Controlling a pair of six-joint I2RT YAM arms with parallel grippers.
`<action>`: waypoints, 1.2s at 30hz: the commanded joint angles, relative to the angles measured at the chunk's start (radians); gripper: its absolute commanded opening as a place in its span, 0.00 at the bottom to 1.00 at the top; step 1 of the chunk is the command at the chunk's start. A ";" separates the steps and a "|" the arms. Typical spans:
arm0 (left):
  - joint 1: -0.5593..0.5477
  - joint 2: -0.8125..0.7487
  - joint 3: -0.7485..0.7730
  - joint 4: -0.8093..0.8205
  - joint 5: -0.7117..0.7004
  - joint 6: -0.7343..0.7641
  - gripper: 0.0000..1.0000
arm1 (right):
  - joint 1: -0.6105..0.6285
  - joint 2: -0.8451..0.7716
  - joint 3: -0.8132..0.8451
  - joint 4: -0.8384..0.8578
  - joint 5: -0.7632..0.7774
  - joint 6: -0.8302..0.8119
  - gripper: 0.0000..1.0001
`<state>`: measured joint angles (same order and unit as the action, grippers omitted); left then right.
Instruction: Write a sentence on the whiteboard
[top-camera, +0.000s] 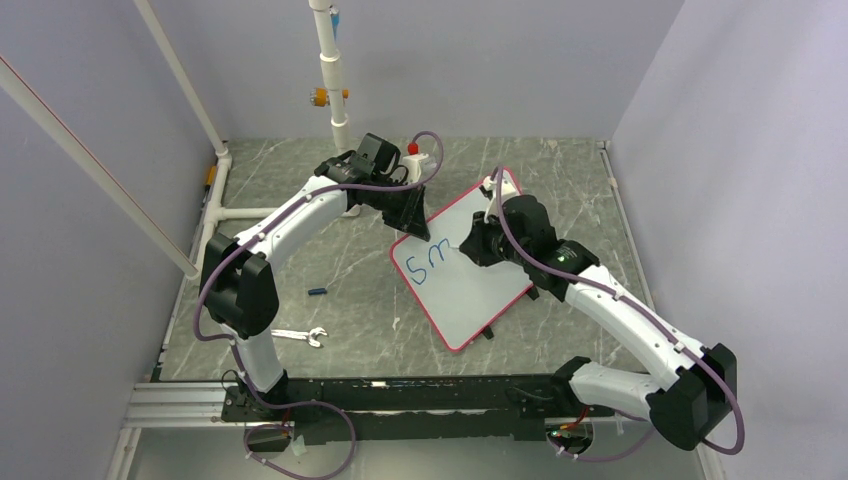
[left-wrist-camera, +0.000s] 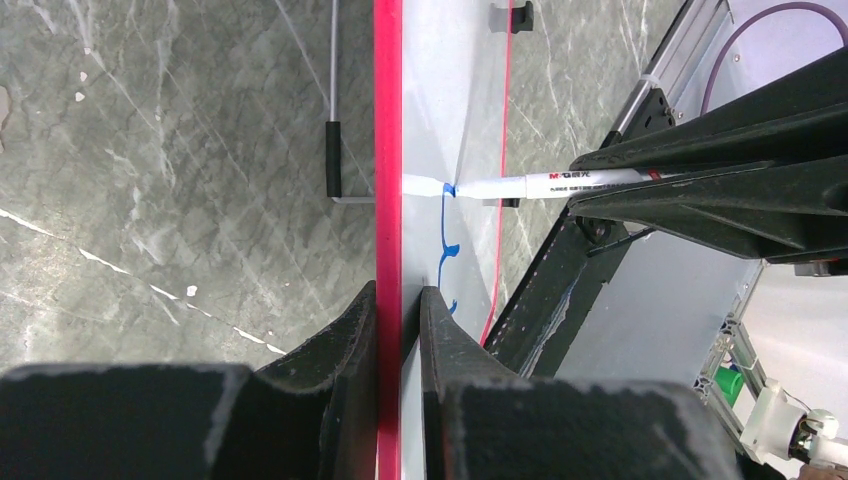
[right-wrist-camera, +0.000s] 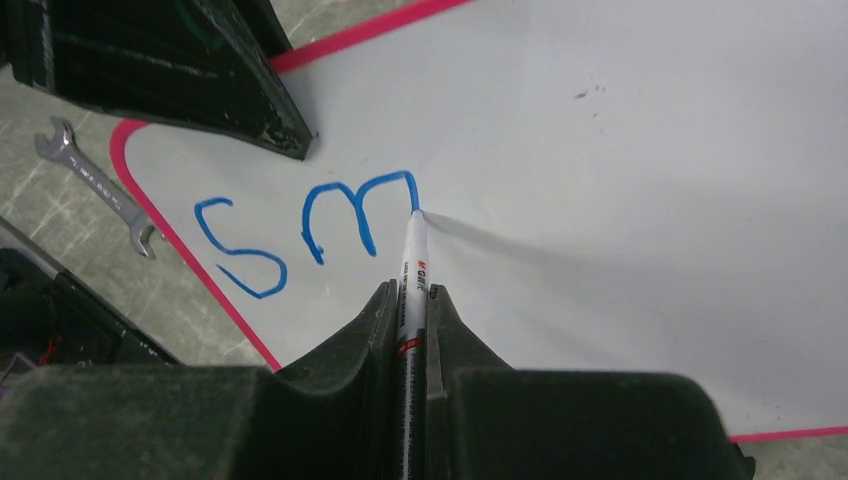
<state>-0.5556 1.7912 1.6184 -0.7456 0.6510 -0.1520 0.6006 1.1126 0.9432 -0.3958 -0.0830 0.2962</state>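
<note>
Pinching a white-barrelled marker pen (right-wrist-camera: 413, 270) between its pressed-together black fingers, the right gripper (right-wrist-camera: 410, 295) sets the pen's tip against the large white rectangular whiteboard with the thin red rim (top-camera: 470, 290), right at the lower end of the last stroke of the "m". So far the sentence in thin blue handwriting (right-wrist-camera: 310, 235) reads only "Sm", and it sits near the board's left-hand corner as seen from above, close to the rim. Across from it, the left gripper (left-wrist-camera: 398, 295) clamps the board's far-left edge, one dark finger on each side of the red rim, touching it. The board lies askew on the grey marbled tabletop (top-camera: 330, 250), roughly at its middle and between the two arms, with one rounded corner pointing toward the arm bases. From the left wrist camera the pen shows side-on, its tip meeting the white surface right at the blue strokes. A small silver open-ended wrench (top-camera: 300, 336) lies on the tabletop near the left arm's base, well apart from the board, and a small dark blue object (top-camera: 317, 291), too small to identify, rests between wrench and board.
</note>
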 joint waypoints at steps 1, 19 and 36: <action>0.000 -0.029 0.043 0.068 -0.028 0.031 0.00 | -0.002 -0.033 -0.041 -0.012 -0.024 0.011 0.00; -0.001 -0.046 0.038 0.066 -0.041 0.037 0.00 | -0.024 -0.054 0.076 -0.036 0.056 -0.016 0.00; -0.001 -0.039 0.040 0.063 -0.030 0.039 0.00 | -0.101 0.062 0.163 0.015 -0.010 -0.039 0.00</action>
<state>-0.5560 1.7912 1.6207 -0.7441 0.6556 -0.1520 0.5060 1.1603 1.0508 -0.4324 -0.0669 0.2726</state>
